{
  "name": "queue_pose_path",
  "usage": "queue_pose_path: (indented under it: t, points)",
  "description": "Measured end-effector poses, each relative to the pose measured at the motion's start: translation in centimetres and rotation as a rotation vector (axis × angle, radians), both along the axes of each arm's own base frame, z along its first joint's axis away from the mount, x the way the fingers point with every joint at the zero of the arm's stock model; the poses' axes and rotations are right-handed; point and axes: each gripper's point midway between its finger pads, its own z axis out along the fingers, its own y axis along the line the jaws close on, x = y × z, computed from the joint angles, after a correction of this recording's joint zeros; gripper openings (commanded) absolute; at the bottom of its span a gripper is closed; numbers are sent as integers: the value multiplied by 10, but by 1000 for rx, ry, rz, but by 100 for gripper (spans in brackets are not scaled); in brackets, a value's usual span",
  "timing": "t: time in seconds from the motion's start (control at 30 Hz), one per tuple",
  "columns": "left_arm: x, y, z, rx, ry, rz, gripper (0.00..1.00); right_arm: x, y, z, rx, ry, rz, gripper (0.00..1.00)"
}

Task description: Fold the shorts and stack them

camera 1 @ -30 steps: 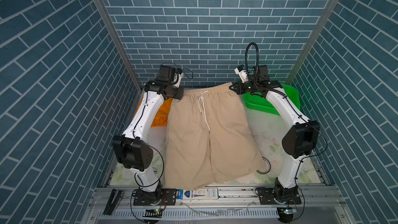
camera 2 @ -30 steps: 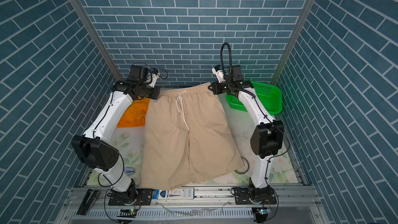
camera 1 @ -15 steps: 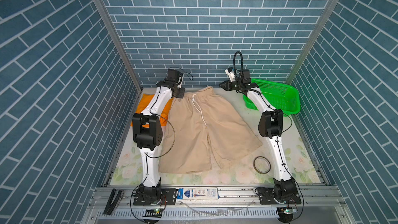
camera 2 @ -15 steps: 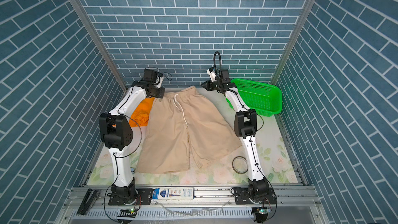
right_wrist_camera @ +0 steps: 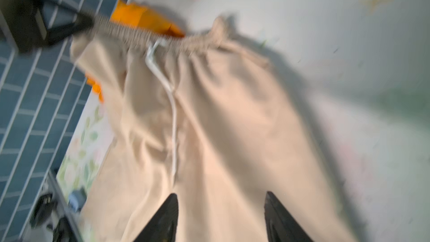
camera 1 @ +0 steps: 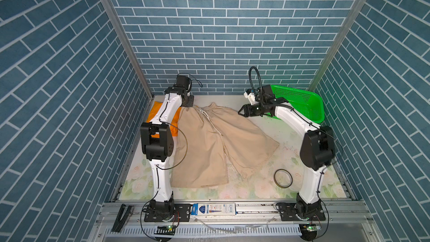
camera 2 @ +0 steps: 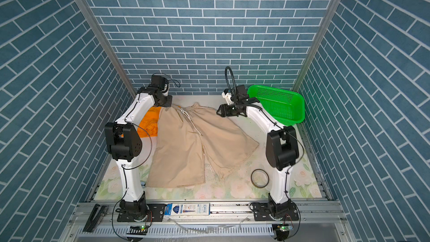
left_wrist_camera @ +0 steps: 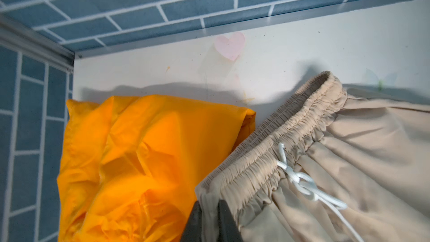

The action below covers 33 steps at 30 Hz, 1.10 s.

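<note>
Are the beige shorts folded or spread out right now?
Spread out, not folded: the beige shorts lie open in both top views, both legs fanned apart and no part doubled over another.

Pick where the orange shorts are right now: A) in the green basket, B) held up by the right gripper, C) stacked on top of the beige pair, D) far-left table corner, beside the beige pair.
D: the orange shorts lie crumpled in the far-left corner of the table, beside the waistband of the beige shorts and well apart from the green basket.
</note>
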Motion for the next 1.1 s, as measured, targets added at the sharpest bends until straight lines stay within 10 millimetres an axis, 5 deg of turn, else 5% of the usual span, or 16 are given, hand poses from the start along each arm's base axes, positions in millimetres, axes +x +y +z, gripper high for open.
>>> queue_pose_path:
  t: [0.07,0.13,0.27,0.4,0.5,0.6,0.97,1.1]
  points:
    - [-5,5,-2,-4,15,22,82,-57,1,-5,-13,17,45,61]
    - [-14,10,-4,-9,36,44,82,-97,-6,-21,-48,39,62,61]
    - [-35,13,13,-29,36,68,89,-155,-16,-66,-153,111,78,62]
    - [-61,8,59,-86,-44,66,100,-196,-23,-91,-250,135,103,62]
    - [-84,2,88,-148,-102,48,100,-210,-21,-100,-294,128,120,63]
    - [-109,-7,97,-217,-124,29,100,-221,-21,-116,-334,144,121,63]
    - [-179,-20,52,-332,-10,31,100,-234,-2,-155,-355,206,111,62]
    - [-193,-20,48,-340,-4,32,100,-230,19,-153,-282,210,104,62]
